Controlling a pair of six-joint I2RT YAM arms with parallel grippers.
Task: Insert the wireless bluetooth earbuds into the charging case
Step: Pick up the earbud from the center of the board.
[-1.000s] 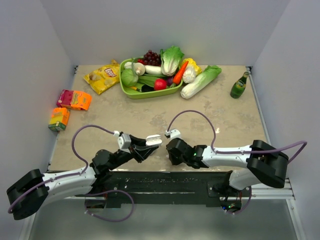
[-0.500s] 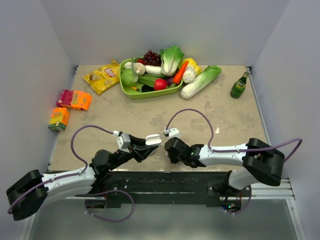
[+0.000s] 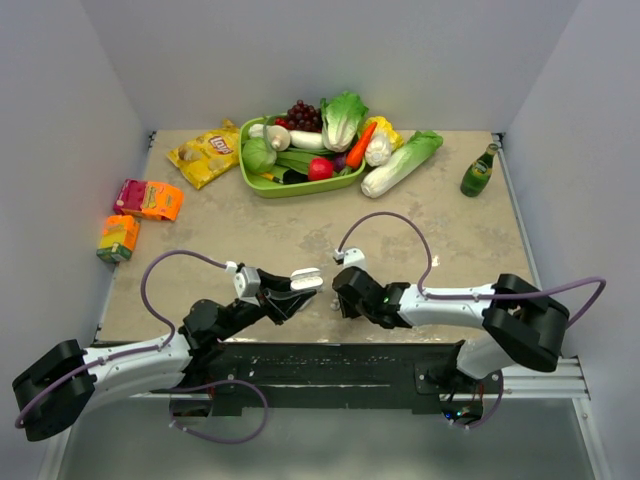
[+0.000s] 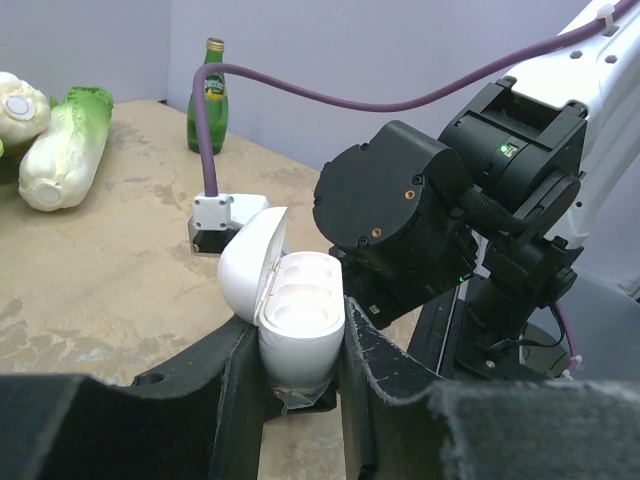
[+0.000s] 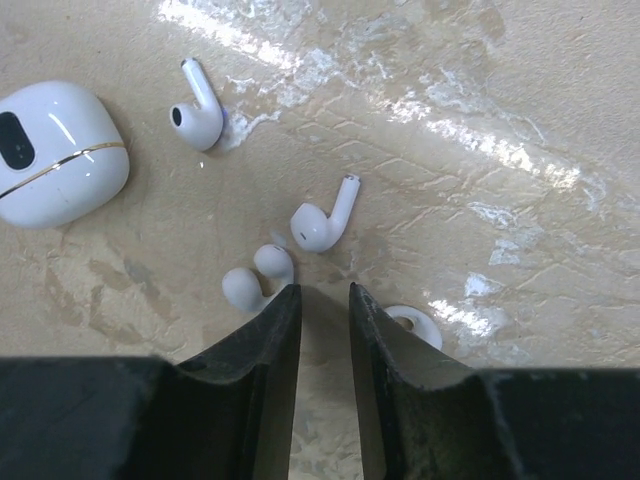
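Note:
My left gripper [image 3: 300, 285] is shut on an open white charging case [image 4: 300, 320], lid swung back to the left, held above the table; its wells look empty. My right gripper [image 5: 322, 292] points down at the table, jaws a narrow gap apart with nothing between them. Several white earbuds lie on the table by its tips: a stemmed one [image 5: 325, 220] just ahead, another stemmed one [image 5: 197, 112] farther left, a rounded two-lobed one [image 5: 255, 280] touching the left fingertip, and one [image 5: 415, 325] partly hidden behind the right finger. In the top view the right gripper [image 3: 345, 295] hides some of them.
A second, closed white case [image 5: 55, 150] lies left of the earbuds. At the back are a green tray [image 3: 300, 188] of vegetables, a chips bag [image 3: 205, 152], a cabbage [image 3: 400, 163] and a green bottle [image 3: 478, 172]. Two snack packs [image 3: 148, 198] lie at the left edge.
The right arm's wrist has shifted slightly away from the near edge. The left arm holds the open case in the same place.

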